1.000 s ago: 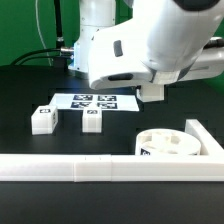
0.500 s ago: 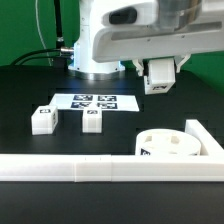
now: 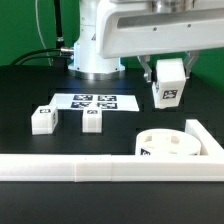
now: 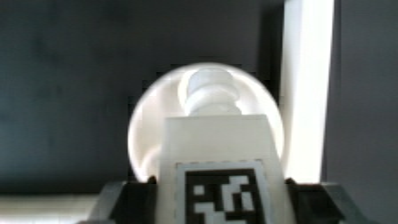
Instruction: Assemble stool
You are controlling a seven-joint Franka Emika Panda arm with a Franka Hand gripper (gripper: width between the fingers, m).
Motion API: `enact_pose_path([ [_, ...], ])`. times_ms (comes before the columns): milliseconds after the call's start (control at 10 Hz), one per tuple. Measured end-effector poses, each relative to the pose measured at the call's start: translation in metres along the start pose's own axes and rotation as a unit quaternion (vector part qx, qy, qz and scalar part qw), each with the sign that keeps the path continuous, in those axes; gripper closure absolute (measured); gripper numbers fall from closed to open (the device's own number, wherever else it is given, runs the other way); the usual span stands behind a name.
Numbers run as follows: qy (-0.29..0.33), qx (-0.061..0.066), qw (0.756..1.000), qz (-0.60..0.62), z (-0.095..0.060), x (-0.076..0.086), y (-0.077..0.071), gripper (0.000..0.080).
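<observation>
at the left of the exterior view two loose legs lie on the dark counter (image 3: pixel 25 90). the left leg (image 3: pixel 42 119) is the outer one, and the second leg (image 3: pixel 93 120) is near its right side but apart from it. each shows a black-and-white tag on top. just behind them, toward the middle of the frame, the marker board (image 3: pixel 95 101) lies flat. above it, at the upper centre, the white arm (image 3: pixel 100 35) fills the top of the frame.

the long white rail (image 3: pixel 90 168) runs across the lower frame from edge to edge, and its short end turns back at the far right. in that corner, at lower right, the round seat (image 3: pixel 170 147) lies flat on the counter with its holes facing up. it is close to the rail, but whether they touch cannot be told.

at the upper right, the fingers (image 3: pixel 149 71) are closed on a third leg (image 3: pixel 168 88), one finger against each flank. the gap between them is only as wide as the block. this held leg hangs in the air, clear of the counter and of the seat, which sits lower in the frame. its tag faces the camera and it tilts slightly.

in the wrist view the held leg (image 4: pixel 222 150) shows its tag close up, with a grey finger pressed to either side. the seat (image 4: pixel 178 95) shows beyond it as a pale oval, and the rail (image 4: pixel 311 90) is a bright strip beside that.
</observation>
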State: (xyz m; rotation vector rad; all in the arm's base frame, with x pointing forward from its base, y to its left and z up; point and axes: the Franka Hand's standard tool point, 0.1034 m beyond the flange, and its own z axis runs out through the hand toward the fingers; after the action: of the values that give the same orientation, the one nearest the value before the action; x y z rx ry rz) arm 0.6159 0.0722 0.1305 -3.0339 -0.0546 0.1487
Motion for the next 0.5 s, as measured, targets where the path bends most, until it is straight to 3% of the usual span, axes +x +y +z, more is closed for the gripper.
enact_pose_path([
  [400,0.147,-0.012,0.989,-0.009,-0.002,0.015,-0.001,0.0464],
  [500,0.2,-0.016,0.979,-0.02,0.003,0.016,-0.008,0.0464],
])
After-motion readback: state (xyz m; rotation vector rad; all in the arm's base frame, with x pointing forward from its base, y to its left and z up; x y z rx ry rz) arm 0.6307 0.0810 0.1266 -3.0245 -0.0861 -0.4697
